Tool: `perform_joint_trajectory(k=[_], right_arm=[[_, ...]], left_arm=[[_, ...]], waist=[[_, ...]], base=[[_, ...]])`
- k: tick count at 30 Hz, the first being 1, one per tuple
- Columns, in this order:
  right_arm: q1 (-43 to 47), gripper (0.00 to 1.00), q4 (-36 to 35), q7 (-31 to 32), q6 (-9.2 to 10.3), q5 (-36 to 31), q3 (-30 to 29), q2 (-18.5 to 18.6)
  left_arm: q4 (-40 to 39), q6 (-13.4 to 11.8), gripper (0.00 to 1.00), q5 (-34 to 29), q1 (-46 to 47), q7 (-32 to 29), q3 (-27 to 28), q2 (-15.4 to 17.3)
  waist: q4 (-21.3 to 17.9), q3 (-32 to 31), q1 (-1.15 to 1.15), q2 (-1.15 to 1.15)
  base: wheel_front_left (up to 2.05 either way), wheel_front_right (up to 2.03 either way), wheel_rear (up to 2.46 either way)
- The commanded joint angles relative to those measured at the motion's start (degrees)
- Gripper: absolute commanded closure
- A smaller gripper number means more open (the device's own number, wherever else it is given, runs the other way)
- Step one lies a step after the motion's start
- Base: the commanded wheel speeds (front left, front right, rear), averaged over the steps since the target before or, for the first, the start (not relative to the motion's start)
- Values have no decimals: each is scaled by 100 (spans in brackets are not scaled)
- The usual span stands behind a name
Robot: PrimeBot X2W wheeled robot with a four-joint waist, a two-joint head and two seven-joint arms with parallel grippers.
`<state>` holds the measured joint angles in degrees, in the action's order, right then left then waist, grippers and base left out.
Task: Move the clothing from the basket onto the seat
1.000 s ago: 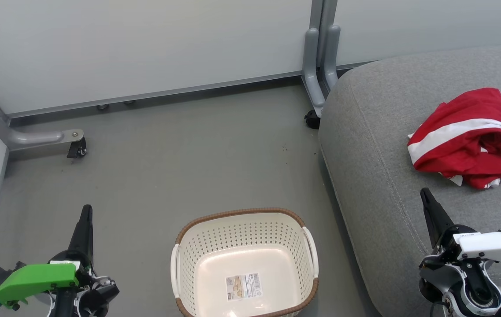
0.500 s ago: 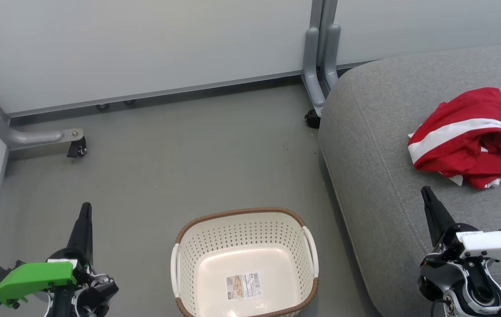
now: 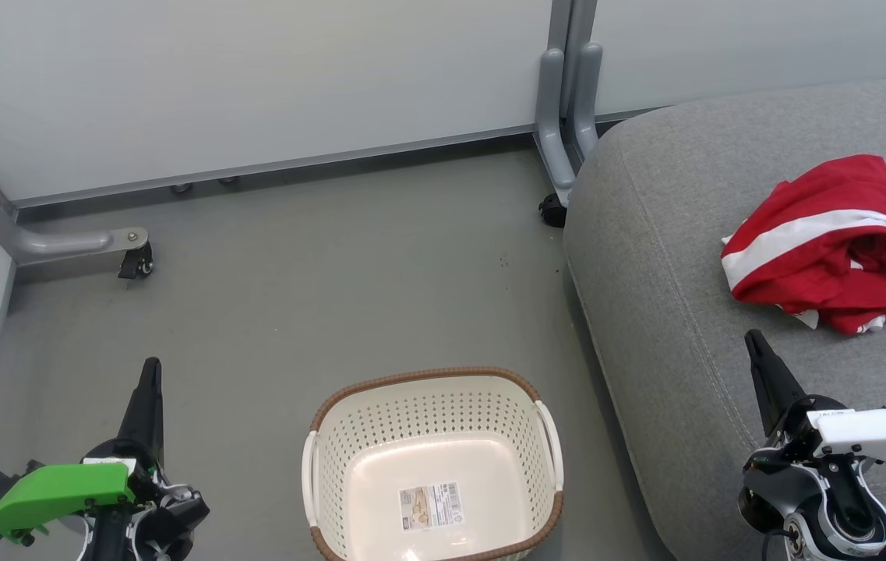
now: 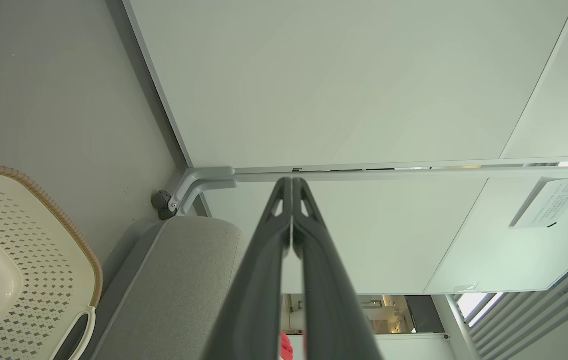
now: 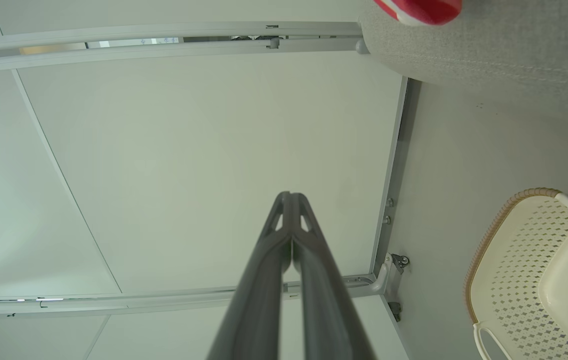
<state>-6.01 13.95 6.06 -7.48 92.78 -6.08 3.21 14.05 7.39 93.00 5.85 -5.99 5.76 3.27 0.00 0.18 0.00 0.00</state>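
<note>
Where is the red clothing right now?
In the head view, the crumpled red fabric clothing with white stripes lies at the right on the large light grey upholstered seat, just beyond the right claw.

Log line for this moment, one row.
clothing: on seat | basket: no clothing inside | left gripper: shut | right gripper: shut

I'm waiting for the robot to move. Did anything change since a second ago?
Hardly anything. The left gripper and right gripper only shifted a tiny bit, both shut, holding nothing. The red clothes stayed on the grey seat; the basket stayed empty.
</note>
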Motion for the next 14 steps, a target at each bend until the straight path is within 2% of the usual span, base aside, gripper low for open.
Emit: perform_joint_trajectory(k=[1, 14], right_arm=[[-28, 100, 12, 34, -2, 6, -9, 4], [-30, 100, 12, 35, -2, -6, -17, 0]], left_arm=[[-5, 18, 100, -12, 68, -25, 32, 18], [-5, 18, 100, -27, 69, -37, 45, 7]], waist=[[0, 0, 0, 0], [0, 0, 0, 0]], base=[[0, 0, 0], [0, 0, 0]])
